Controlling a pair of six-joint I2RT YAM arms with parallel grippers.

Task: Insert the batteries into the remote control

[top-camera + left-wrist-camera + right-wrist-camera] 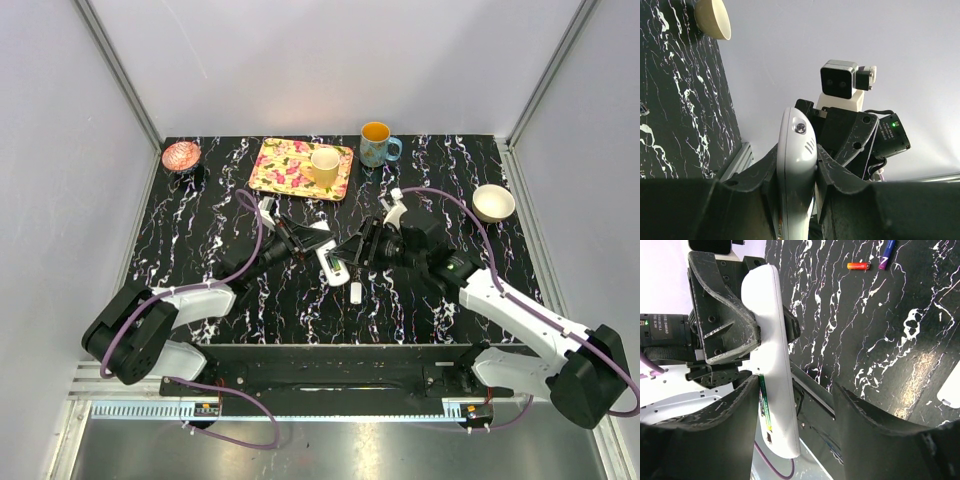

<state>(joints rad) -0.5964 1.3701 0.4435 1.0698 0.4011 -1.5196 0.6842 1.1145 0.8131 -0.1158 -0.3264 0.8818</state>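
Plainly the remote control (771, 330) is held up off the tabletop (880, 340), clamped across its width by the left fingers (725, 325) at the left of the right wrist view. It looks light, stiff and slick, so its long edges are the place to grip. The right fingers (740, 410) stand apart around its lower end, gripping nothing. At upper right lie a red-orange battery (858, 266) and a dark battery (886, 248), tiny and likely to roll, so pinch them mid-length. Bare tabletop surrounds them, and its edge is well apart.

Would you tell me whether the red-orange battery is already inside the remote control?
No, the red-orange battery lies on the table, apart from the remote control.
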